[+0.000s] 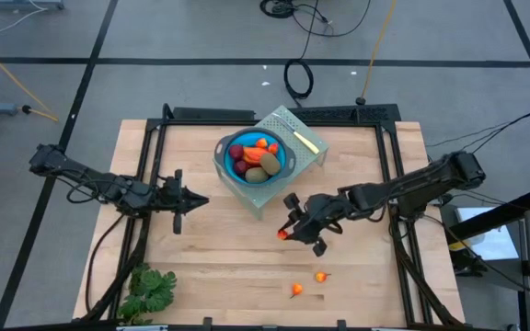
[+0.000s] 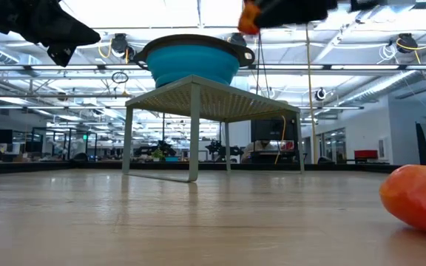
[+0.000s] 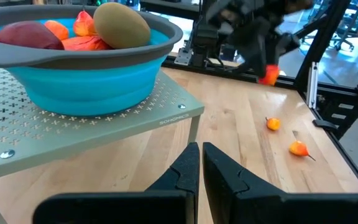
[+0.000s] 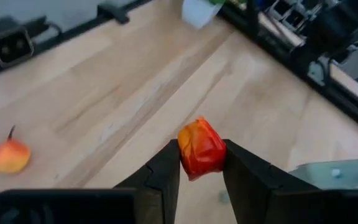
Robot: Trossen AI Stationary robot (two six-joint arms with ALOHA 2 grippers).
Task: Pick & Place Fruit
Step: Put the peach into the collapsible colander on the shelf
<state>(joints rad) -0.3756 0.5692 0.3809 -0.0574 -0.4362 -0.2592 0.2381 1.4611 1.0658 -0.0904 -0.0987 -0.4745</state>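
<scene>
A blue bowl (image 1: 251,158) stands on a perforated metal stand (image 1: 306,156) at the table's far middle. It holds dark-red balls, olive-brown ovals (image 3: 120,23) and orange-red pieces. My right gripper (image 1: 288,230) hovers near the stand's near side, shut on a tiny orange-red fruit piece (image 4: 201,146). Two more tiny orange pieces (image 1: 321,276) (image 1: 295,290) lie on the table nearer the near edge. My left gripper (image 1: 201,200) waits left of the stand, shut and holding nothing, with its fingers (image 3: 191,168) pointing toward the stand. My right gripper pinches the tiny orange-red piece (image 4: 199,163) between its two fingers (image 4: 166,165), one finger on each side of it. The piece is lifted clear of the table, and in the low view it sits high above the tabletop (image 2: 250,16).
A leafy green bunch (image 1: 150,290) lies at the near left corner. A thin yellow stick (image 1: 306,140) rests on the stand beside the bowl. Black frame rails (image 1: 389,165) run along the table's left, right and far sides. Bare wood stretches between the stand and the near edge.
</scene>
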